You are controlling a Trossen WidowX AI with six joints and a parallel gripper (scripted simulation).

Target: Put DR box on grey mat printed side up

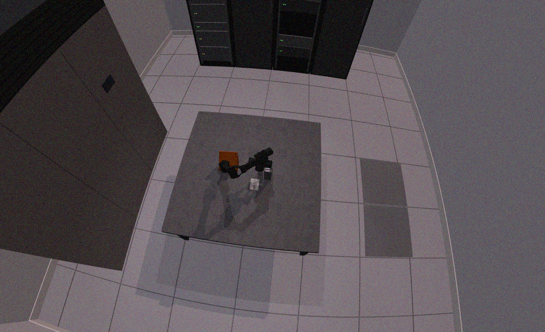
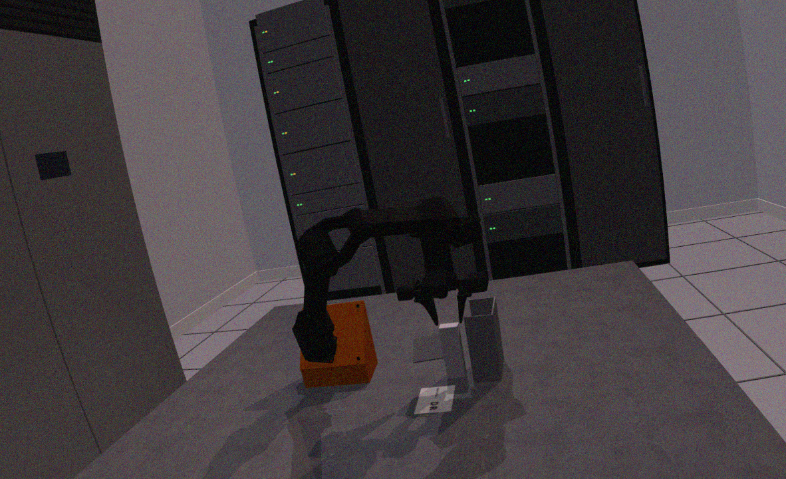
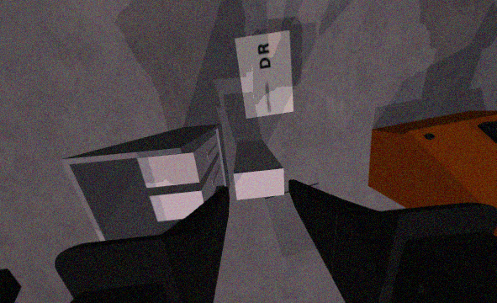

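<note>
Out: one box (image 1: 260,174) (image 2: 454,354) (image 3: 259,184), presumably DR, upright, code hidden | end effector (image 1: 260,169) (image 2: 449,323) (image 3: 258,188): fingers apart about its top | bin (image 1: 268,174) (image 2: 483,348) (image 3: 147,145): wrist-view 9 o'clock | left: grip, lay print-up on mat (image 2: 427,349), withdraw

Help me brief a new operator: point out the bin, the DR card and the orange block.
bin (image 1: 268,175) (image 2: 483,350) (image 3: 164,140): top, exterior, wrist; outer wall.
DR card (image 1: 254,184) (image 2: 434,400) (image 3: 265,75): top, exterior, wrist; printed face.
orange block (image 1: 228,157) (image 2: 350,333) (image 3: 420,168): top, exterior, wrist; upper face.
</note>
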